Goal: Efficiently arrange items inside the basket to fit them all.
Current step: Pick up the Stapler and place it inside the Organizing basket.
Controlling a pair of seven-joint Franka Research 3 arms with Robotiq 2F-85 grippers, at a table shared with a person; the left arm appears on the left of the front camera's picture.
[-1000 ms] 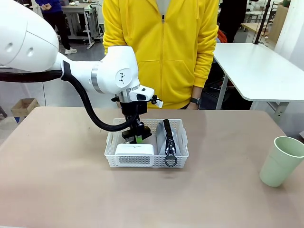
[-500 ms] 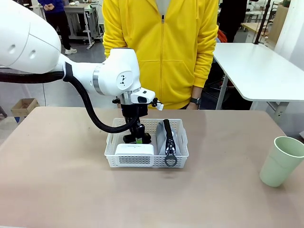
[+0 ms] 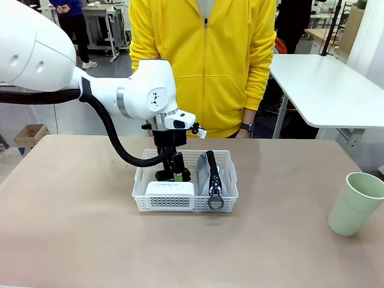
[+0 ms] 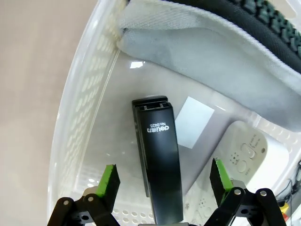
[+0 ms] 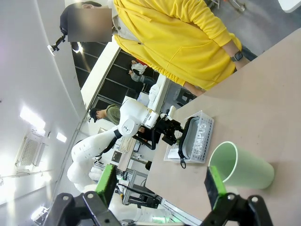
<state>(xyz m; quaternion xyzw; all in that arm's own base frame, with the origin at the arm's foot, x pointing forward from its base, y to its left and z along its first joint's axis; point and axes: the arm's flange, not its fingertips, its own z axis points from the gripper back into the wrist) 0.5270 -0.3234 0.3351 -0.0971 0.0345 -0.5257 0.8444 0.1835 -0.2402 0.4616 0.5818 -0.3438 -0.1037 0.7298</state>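
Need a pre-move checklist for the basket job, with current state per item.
1. Jaws of left gripper open, fingers either side of the stapler, not touching: ok.
2. That stapler flat on the basket floor: ok.
3. Grey pouch and white box inside basket: ok.
4. Green cup inside basket: not ok, it stands on the table, apart.
5. Jaws of right gripper open, pointed at cup: not ok, open but cup is off to one side.
6. Room in basket for cup: cannot tell.

Bright, even light; glare on basket (image 4: 123, 89) floor.
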